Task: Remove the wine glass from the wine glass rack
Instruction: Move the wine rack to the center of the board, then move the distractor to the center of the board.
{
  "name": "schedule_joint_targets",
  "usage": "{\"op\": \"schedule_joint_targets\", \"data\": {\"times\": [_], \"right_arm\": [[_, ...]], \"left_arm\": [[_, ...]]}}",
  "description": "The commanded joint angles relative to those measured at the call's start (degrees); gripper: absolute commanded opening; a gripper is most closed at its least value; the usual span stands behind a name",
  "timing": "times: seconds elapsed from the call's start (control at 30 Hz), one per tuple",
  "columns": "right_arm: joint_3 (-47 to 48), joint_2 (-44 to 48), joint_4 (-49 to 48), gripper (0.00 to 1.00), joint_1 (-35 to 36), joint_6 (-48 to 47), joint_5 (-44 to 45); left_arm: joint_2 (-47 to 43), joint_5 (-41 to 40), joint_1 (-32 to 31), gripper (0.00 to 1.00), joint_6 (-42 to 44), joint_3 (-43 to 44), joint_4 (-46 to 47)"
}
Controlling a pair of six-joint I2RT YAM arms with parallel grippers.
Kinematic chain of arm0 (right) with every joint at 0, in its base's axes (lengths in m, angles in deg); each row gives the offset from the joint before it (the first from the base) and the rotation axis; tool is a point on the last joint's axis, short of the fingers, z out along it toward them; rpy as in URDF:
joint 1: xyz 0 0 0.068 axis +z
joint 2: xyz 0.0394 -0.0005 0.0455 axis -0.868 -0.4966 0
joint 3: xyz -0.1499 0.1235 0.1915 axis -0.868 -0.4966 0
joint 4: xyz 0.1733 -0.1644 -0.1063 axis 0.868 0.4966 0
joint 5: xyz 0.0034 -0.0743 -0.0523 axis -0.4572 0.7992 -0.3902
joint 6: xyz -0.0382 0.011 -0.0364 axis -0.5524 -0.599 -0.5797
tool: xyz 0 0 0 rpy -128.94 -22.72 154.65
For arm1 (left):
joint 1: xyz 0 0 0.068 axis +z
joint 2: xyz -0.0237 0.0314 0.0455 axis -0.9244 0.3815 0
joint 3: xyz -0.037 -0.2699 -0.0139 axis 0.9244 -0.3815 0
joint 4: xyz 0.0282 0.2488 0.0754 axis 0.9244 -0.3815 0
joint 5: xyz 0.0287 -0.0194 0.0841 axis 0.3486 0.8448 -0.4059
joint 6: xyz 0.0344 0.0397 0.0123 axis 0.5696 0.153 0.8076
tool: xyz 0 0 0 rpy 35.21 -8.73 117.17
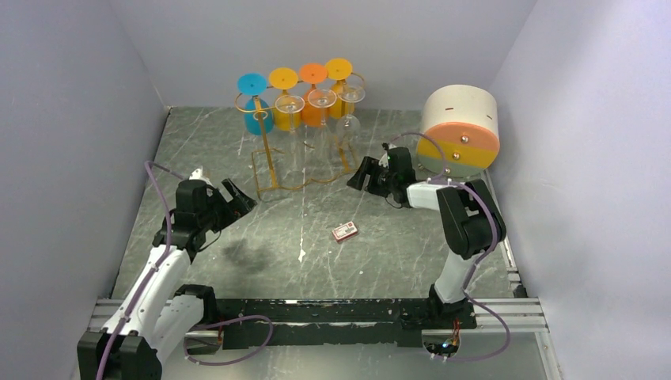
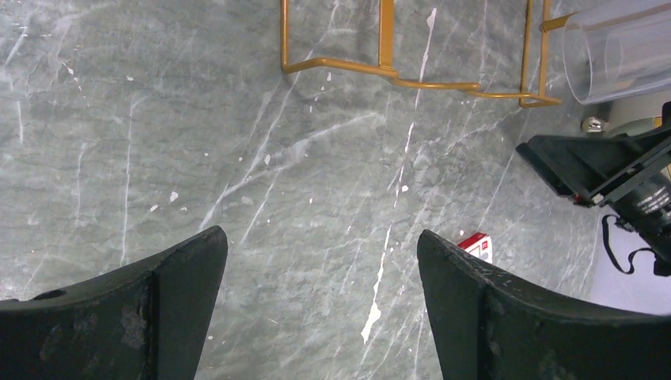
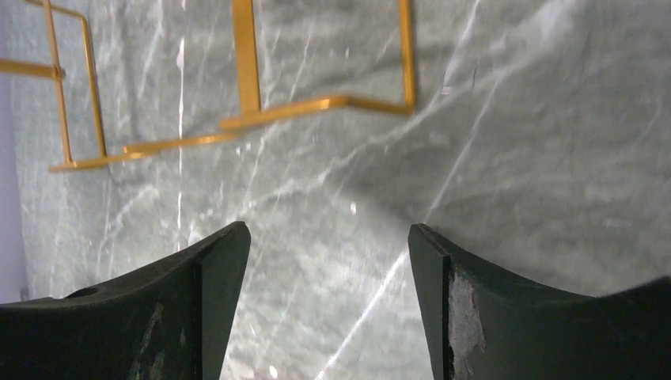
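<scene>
Hanging upside down, wine glasses (image 1: 290, 107) are filling the wine glass rack (image 1: 267, 158) at the worktop's (image 1: 380, 253) far side; left gripper (image 1: 240, 198) and right gripper (image 1: 358, 174) are hovering near its base, both spread open, empty.

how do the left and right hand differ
The left hand is by the wine glass rack, at its front-left corner, pointing right; the right hand is at its right side, pointing left. The left hand is lower in the top view than the right hand. Both are open, empty.
</scene>
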Motion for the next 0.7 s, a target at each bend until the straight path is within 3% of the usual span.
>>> {"op": "schedule_joint_targets", "data": {"times": [0.0, 0.17, 0.33, 0.5, 0.67], "right_arm": [[-5.35, 3.62, 5.05, 0.78, 2.59, -2.13, 1.52], [-13.52, 6.51, 0.25, 0.77, 7.6, 2.43, -1.34], [-18.98, 11.49, 1.46, 0.78, 10.67, 3.7, 7.24], [-15.3, 13.37, 9.71, 0.77, 13.15, -0.7, 5.16], [-15.47, 17.51, 13.04, 0.8, 19.04, -1.57, 13.34]], "left_arm": [[-1.53, 0.37, -0.33, 0.93, 1.03, 0.49, -0.67], [-3.2, -2.42, -0.33, 0.93, 1.23, 1.56, -2.61], [-4.0, -3.68, -0.33, 0.93, 1.75, 2.31, -3.98], [-4.36, -3.93, -0.33, 0.94, 2.26, 2.76, -4.88], [-5.22, -5.29, -0.33, 0.94, 2.49, 3.8, -6.35]]}}
